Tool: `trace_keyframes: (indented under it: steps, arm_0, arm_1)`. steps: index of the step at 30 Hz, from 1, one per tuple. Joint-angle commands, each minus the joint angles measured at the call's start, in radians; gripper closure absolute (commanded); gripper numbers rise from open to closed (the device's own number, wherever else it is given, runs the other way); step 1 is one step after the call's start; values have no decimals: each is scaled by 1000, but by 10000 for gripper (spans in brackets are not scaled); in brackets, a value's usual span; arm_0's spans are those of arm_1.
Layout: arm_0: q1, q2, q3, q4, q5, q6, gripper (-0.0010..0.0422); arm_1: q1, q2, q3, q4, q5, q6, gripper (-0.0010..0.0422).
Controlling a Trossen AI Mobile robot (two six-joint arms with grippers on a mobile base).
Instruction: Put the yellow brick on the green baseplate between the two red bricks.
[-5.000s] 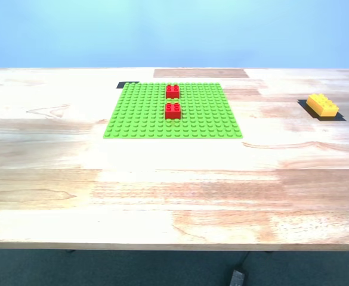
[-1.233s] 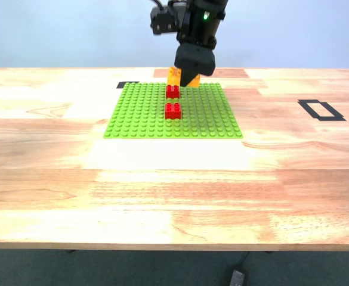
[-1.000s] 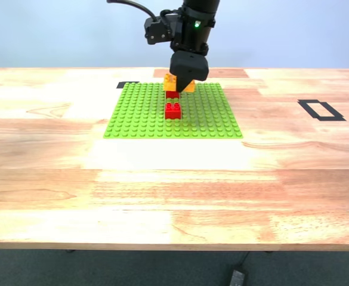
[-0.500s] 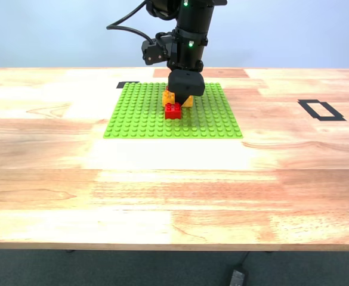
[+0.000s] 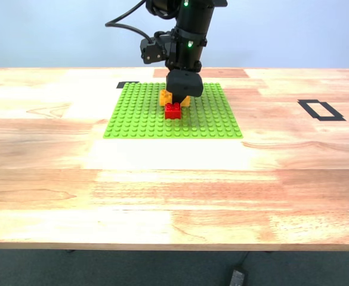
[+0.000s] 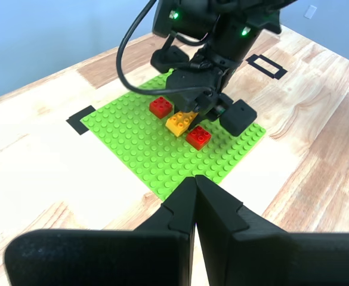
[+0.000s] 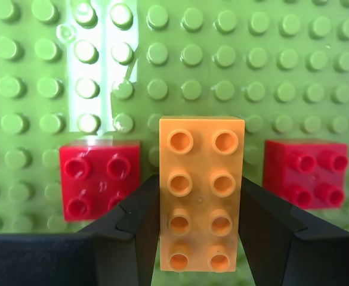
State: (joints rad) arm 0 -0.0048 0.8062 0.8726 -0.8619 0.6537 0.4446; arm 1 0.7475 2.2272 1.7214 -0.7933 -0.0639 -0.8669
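Observation:
The green baseplate (image 5: pixel 210 119) lies on the wooden table. My second gripper (image 5: pixel 175 98) is shut on the yellow brick (image 5: pixel 164 97) and holds it low between the two red bricks. In the second wrist view the yellow brick (image 7: pixel 201 199) sits between the fingers (image 7: pixel 141 208), with one red brick (image 7: pixel 99 179) on one side and the other red brick (image 7: pixel 305 173) on the other. I cannot tell whether it touches the studs. In the exterior view only the near red brick (image 5: pixel 173 111) shows. My first gripper (image 6: pixel 195 196) is shut and empty, well back from the baseplate (image 6: pixel 138 143).
A black tape rectangle (image 5: pixel 321 110) is on the table at the exterior view's right. A black tape mark (image 5: pixel 127 84) lies by the plate's far corner. The second arm (image 6: pixel 216 47) stands over the plate.
Five seconds ago the yellow brick lay on the black tape rectangle with no arm in view. Over the last second the second gripper came down and nearer, bringing the brick between the red bricks.

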Motion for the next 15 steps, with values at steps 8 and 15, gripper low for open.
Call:
trace_keyframes:
  steps: [8, 15]
  arm_0:
    - [0, 0, 0, -13, 0, 1, 412]
    - [0, 0, 0, -15, 0, 8, 413]
  arm_1:
    - [1, -1, 2, 21, -7, 18, 329]
    - [-3, 9, -1, 20, 7, 22, 297]
